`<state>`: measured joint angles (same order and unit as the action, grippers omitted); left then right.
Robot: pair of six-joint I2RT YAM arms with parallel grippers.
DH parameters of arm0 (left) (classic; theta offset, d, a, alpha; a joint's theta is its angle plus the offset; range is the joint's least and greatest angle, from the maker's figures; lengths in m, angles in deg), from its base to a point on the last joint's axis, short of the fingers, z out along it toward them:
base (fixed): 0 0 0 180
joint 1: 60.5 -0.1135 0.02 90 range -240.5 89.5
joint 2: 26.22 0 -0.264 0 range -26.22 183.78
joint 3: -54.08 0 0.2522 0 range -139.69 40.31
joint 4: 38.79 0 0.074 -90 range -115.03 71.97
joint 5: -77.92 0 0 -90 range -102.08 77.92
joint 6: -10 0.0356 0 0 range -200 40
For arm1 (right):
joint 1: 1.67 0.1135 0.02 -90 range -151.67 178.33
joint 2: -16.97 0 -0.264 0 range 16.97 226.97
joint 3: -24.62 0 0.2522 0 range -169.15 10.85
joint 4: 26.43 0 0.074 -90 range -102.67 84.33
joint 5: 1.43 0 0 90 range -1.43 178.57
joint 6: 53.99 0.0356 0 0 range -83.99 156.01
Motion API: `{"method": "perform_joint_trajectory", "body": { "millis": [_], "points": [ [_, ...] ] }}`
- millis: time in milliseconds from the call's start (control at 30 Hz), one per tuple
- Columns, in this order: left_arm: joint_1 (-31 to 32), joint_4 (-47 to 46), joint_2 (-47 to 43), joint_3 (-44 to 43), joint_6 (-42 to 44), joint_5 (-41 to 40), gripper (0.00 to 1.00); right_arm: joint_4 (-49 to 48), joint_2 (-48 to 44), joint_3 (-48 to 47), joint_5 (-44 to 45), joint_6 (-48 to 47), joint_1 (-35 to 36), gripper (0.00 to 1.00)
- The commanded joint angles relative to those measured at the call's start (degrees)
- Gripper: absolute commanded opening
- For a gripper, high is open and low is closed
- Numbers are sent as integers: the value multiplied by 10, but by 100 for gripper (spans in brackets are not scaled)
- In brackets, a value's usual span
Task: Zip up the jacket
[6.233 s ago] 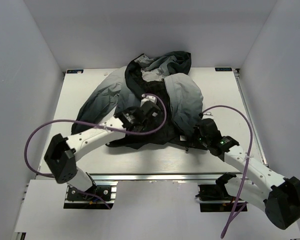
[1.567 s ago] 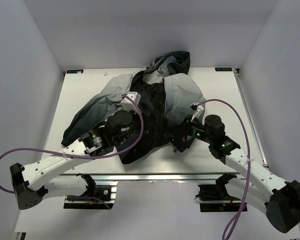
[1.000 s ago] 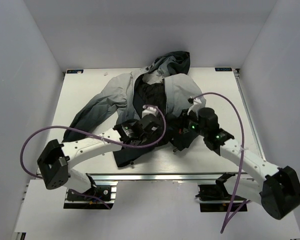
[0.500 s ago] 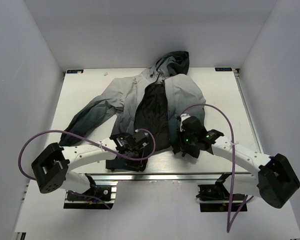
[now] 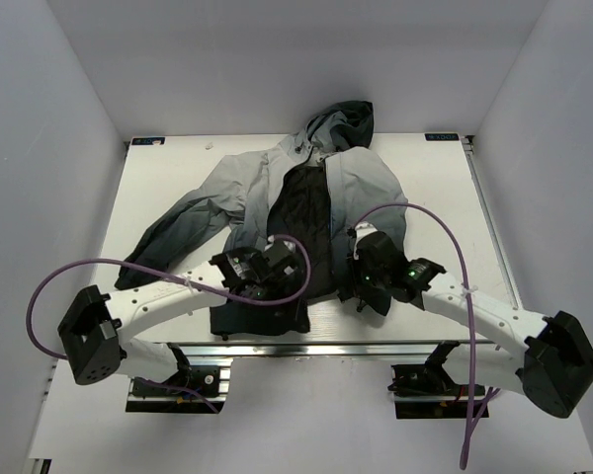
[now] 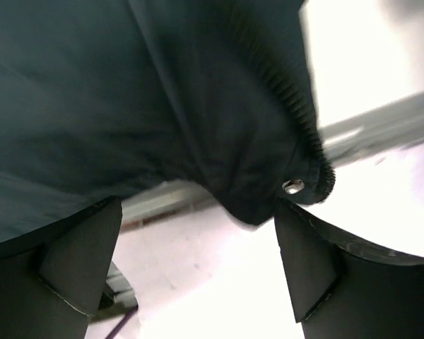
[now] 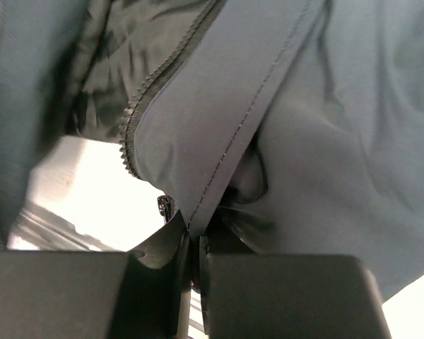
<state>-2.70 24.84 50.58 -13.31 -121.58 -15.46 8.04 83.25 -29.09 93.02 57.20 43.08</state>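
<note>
- Lying flat on the table (image 5: 445, 197), the jacket (image 5: 366, 183) has its hood (image 5: 341, 118) toward the far edge and its hem toward the arms. That puts the bottom of the zipper, where zipping must begin, within reach of both grippers.
- Its front is open, with black lining (image 5: 301, 212) showing between the two grey panels, so the zipper halves are apart and nothing is joined yet.
- The right gripper (image 7: 194, 244) is pinched closed on a fold of the jacket's front edge, just beside the zipper teeth (image 7: 159, 78). Holding there probably anchors that panel's bottom corner and draws it taut.
- The left gripper (image 6: 191, 261) has its fingers spread wide and clamps nothing. The black hem corner, with its ribbed edge (image 6: 286, 95) and a small metal snap (image 6: 292, 186), sits in the gap between them, seemingly just let go.
- Judged from this, the step in hand is positioning both bottom corners so the halves can be brought together.
</note>
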Motion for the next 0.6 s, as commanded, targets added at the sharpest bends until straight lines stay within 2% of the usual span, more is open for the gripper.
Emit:
{"method": "perform_joint_trajectory", "body": {
  "millis": [0, 167, 200, 300, 333, 433, 500, 567],
  "points": [
    [-22, 30, -27, -75, 10, -104, 98, 5, -41, 6, 53, 18, 2, 0],
    [-107, 21, 21, -148, 59, -140, 98, 6, -52, 25, 55, 24, 2, 0],
    [-143, 10, 31, -166, 78, -141, 98, 5, -51, 28, 62, 25, 2, 0],
    [-188, -47, 86, -199, 116, -146, 98, -2, -48, 35, 72, 24, 2, 0],
    [-195, -90, 119, -207, 129, -128, 98, -6, -47, 37, 73, 24, 1, 0],
    [-205, -130, 181, -269, 178, -127, 98, -14, -40, 40, 72, 23, -3, 0],
    [-219, -124, 257, -317, 198, -137, 98, -21, -37, 42, 71, 22, -5, 0],
    [-235, -106, 335, -387, 203, -164, 92, -25, -34, 43, 65, 20, -9, 0]
  ]
}}
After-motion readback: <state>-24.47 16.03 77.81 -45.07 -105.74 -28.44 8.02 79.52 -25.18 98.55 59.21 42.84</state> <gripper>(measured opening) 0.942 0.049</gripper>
